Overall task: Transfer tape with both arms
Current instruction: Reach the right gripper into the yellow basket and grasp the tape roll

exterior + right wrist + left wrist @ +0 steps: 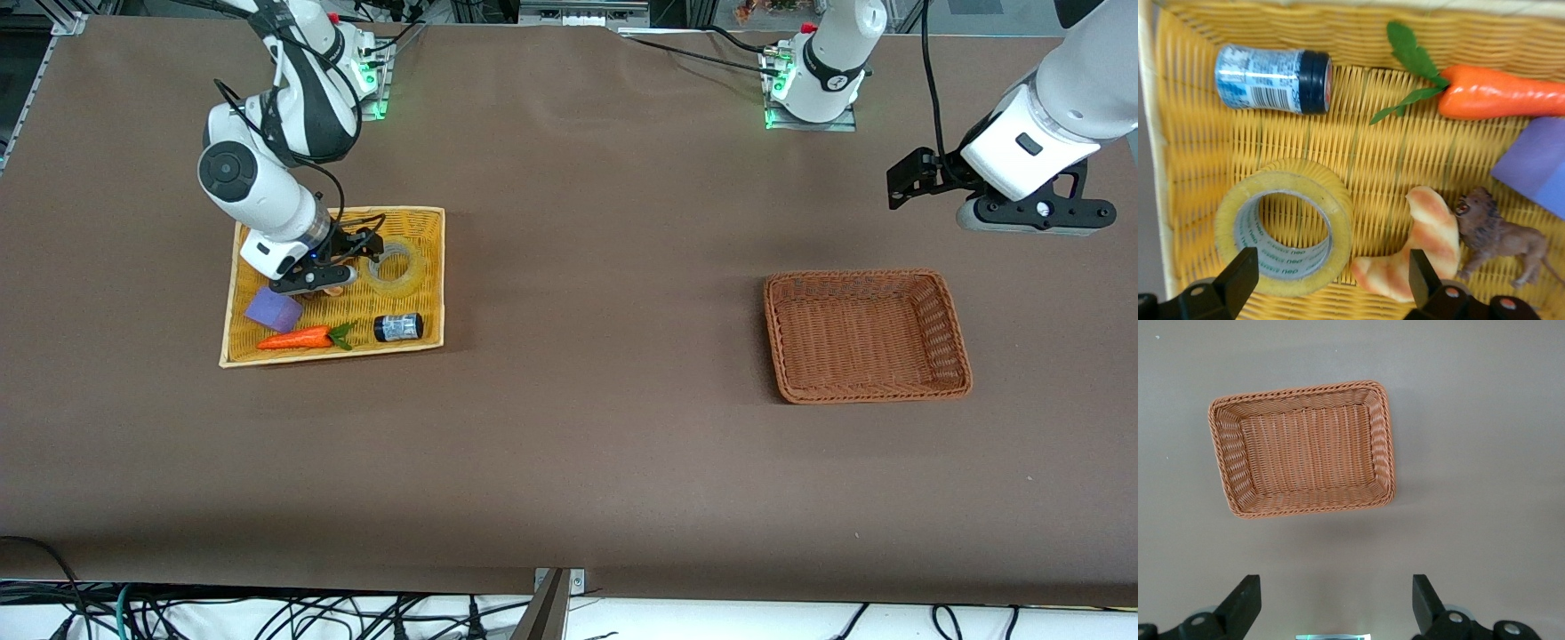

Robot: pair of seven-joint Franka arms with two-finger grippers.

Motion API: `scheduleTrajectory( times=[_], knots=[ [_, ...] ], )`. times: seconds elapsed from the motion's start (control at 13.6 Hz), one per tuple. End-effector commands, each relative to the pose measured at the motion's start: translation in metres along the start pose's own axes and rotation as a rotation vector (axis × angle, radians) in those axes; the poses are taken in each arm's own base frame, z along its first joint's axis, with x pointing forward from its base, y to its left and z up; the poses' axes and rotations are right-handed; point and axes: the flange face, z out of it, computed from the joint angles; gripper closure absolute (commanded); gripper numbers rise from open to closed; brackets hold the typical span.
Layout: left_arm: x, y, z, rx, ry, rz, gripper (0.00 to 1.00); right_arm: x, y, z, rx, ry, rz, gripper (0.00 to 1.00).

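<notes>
- While our right gripper [356, 260] hovers spread just beside the tape [396, 268] in the yellow tray [433, 267], we should shift over its rim, avoiding the croissant [1421, 250].
- Our left gripper [1336, 603] waits, fingers apart, near the brown basket [951, 320].

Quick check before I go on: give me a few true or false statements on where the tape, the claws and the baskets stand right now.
1. The tape lies in the yellow tray. True.
2. The right claw is shut on the tape. False: it is open over the tray, one finger by the tape's outer edge.
3. The brown basket holds the jar. False: it holds nothing; the jar lies in the yellow tray.
4. The left claw is open, up in the air beside the brown basket. True.
5. The carrot is in the yellow tray. True.
</notes>
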Motion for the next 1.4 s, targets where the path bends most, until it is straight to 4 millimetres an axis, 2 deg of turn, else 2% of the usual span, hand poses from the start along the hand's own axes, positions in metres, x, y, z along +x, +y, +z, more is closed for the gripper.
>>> scheduleTrajectory(
  times=[0.0,0.22,0.37,0.44,0.74,0.88,0.96,1.11,1.25,1.33],
  knots=[
    [0.005,0.000,-0.006,0.023,0.003,0.013,0.00,-0.018,0.001,0.032,0.001,0.024,0.004,0.00],
    [0.004,-0.001,-0.006,0.021,0.004,0.010,0.00,-0.023,0.001,0.048,0.007,0.027,0.005,0.00],
    [0.005,0.000,-0.006,0.021,0.004,0.010,0.00,-0.023,0.000,0.056,0.011,0.029,0.005,0.05],
    [0.004,-0.001,-0.007,0.022,0.006,0.010,0.00,-0.023,0.000,0.058,0.011,0.027,0.005,0.14],
    [0.004,-0.003,-0.007,0.020,0.005,0.007,0.00,-0.023,0.000,0.058,0.012,0.026,0.003,0.73],
    [0.004,-0.001,-0.007,0.021,0.005,0.010,0.00,-0.022,0.000,0.059,0.012,0.023,0.005,0.97],
    [0.004,-0.001,-0.007,0.021,0.005,0.009,0.00,-0.020,0.000,0.056,0.013,0.027,0.005,1.00],
    [0.004,-0.002,-0.007,0.021,0.005,0.009,0.00,-0.009,-0.002,0.039,0.012,0.039,-0.004,1.00],
    [0.004,-0.002,-0.007,0.021,0.005,0.007,0.00,0.012,-0.005,0.006,0.009,0.021,-0.008,1.00],
    [0.004,-0.001,-0.007,0.021,0.005,0.008,0.00,0.026,-0.013,-0.018,0.010,0.005,-0.019,1.00]
  ],
)
